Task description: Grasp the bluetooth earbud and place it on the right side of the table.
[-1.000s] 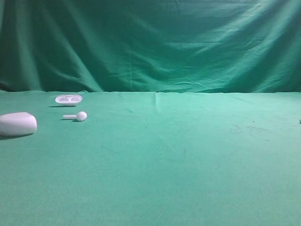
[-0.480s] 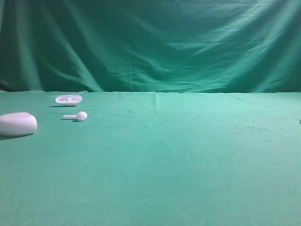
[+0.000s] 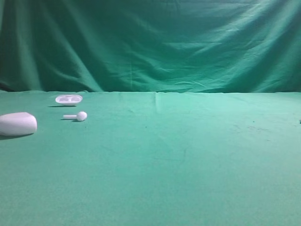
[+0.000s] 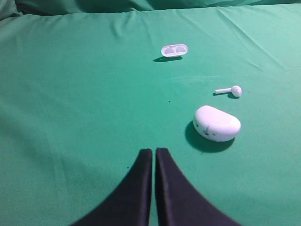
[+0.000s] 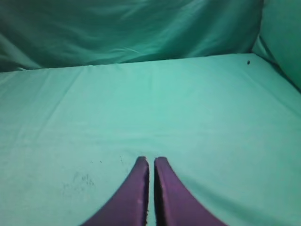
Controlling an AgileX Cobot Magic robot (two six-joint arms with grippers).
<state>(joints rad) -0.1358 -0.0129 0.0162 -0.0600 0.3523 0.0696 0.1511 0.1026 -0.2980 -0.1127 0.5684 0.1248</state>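
The bluetooth earbud shows in the exterior view and the left wrist view. On the green table, at the far left, lie the white earbud with a long straight stem and ball head, a larger white pebble-like case and a white oval tray with two hollows. In the left wrist view the long-stemmed earbud, the case and the tray lie ahead and to the right of my left gripper, which is shut and empty. My right gripper is shut and empty over bare cloth.
A green draped backdrop rises behind the table's far edge. Neither gripper shows in the exterior view. A faint smudge marks the cloth at the right.
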